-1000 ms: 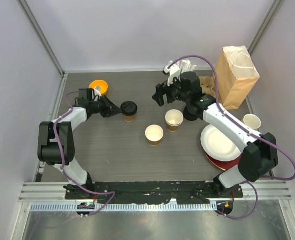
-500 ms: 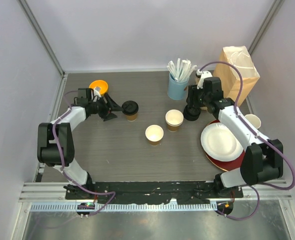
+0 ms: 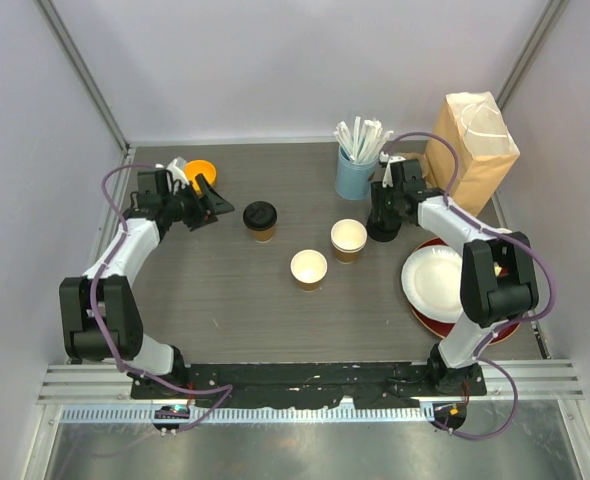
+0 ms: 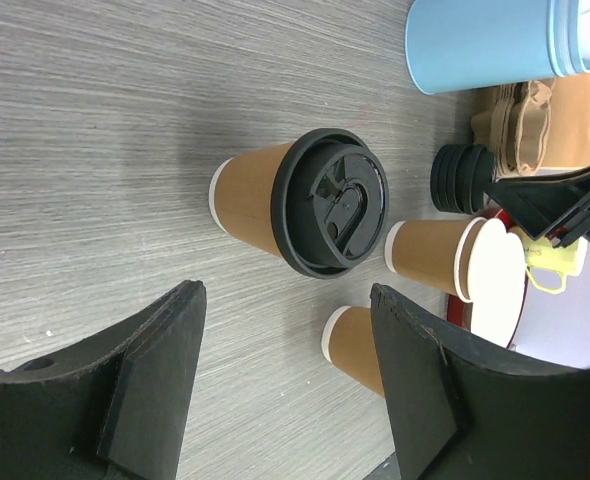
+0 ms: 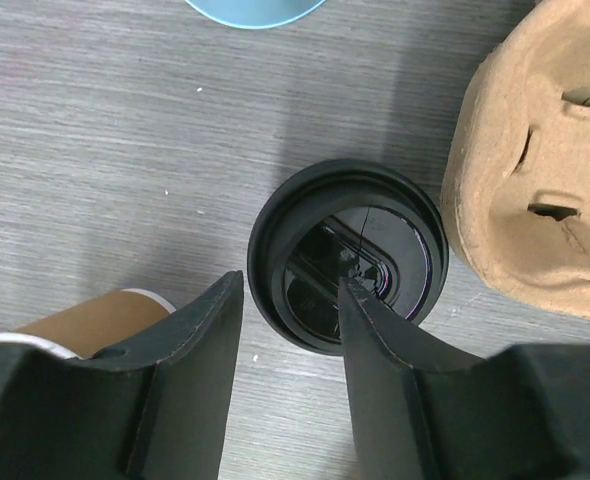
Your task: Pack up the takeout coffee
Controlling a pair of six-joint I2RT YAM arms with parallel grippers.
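My left tool stands with its jaws apart and empty, at 9 o'clock of the lidded coffee cup and clear of it. My right tool hangs over the stack of black lids, toward 2 o'clock on the surface. Its jaws are apart, straddling the stack's rim on the 9 o'clock side, and clamp nothing that I can see.

I judge the step in hand is taking a lid. I'd lower squarely, pinch only the top lid's rim, and lift straight up so the lids beneath stay put. Then I'd carry it toward 8 o'clock to the nearer open cup. The other open cup waits beyond.

I cannot tell how many lids the stack holds, nor whether my fingers touch the rim. My right forearm covers part of the plates, and I can't make out whether the paper bag is open.
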